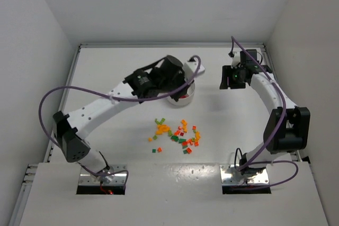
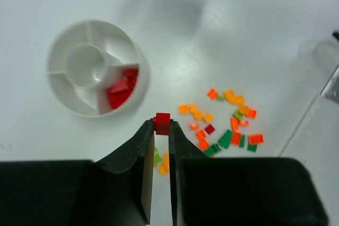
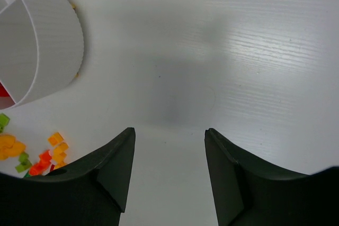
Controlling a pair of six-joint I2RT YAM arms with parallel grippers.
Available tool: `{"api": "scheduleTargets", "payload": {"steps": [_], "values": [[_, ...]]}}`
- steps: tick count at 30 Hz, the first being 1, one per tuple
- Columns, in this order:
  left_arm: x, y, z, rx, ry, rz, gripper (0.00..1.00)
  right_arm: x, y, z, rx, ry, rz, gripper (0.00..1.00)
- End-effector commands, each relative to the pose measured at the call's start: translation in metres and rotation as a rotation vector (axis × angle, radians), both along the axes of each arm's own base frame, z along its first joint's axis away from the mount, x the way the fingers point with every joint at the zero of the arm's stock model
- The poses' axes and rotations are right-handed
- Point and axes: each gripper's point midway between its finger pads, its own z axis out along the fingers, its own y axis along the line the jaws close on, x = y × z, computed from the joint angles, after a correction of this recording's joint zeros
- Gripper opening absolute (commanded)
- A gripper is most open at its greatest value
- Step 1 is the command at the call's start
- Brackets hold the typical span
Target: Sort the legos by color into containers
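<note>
A plain white tabletop point(image 1: 116, 62) stands enclosed by smooth white walls point(image 1: 159, 3) on three sides, evenly lit.

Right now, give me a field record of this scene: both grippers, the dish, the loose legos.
left gripper: shut on one red lego
right gripper: open, holding nothing, above the table
dish: red legos in one compartment; others in view look empty
loose legos: red, orange, green pile on the table beside the dish
</note>
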Motion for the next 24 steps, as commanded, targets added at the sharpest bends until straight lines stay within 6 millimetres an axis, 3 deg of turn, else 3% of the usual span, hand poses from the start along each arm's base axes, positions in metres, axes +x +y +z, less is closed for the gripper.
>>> {"api": "scheduleTargets", "payload": {"steps": [1,2,4,7,24], "values": [[0.026,0.019,0.023,-0.014,-0.024,0.051,0.03,0.018,0.006,0.015,0.011,-0.044,0.031,0.55],[0.037,0.022,0.031,-0.019,-0.036,0.080,0.03,0.016,0.006,0.014,0.011,-0.035,0.031,0.55],[0.050,0.027,0.016,0.000,0.030,0.116,0.03,0.018,0.012,0.014,0.020,-0.034,0.046,0.55],[0.064,0.036,0.012,-0.056,0.122,0.151,0.03,0.021,0.014,0.014,0.027,-0.027,0.051,0.55],[0.090,0.015,-0.052,0.010,0.255,0.161,0.05,0.019,0.013,0.011,0.027,-0.017,0.051,0.54]]}}
